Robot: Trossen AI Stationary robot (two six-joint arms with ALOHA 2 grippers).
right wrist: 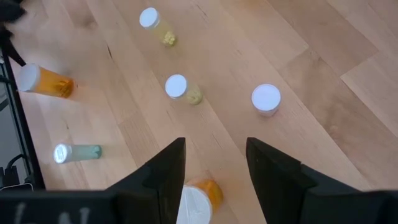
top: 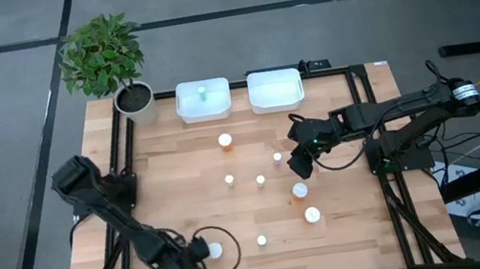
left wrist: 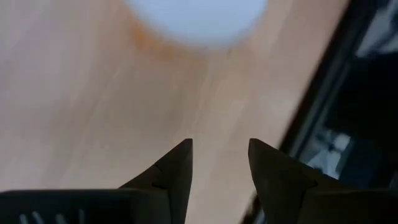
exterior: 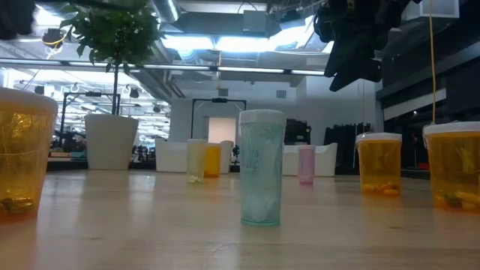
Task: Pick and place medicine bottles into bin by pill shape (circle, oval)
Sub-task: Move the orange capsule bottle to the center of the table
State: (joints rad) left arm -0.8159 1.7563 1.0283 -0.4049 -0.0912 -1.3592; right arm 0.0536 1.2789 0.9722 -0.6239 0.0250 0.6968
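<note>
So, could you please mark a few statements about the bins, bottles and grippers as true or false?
The left white plastic bin holds one pale green bottle: true.
The right white plastic bin holds two bottles: false, it shows none.
The right gripper grips an orange bottle: false, it hangs above the wooden table with nothing between its fingers.
The leafy green potted plant stands beside the left bin: true.
</note>
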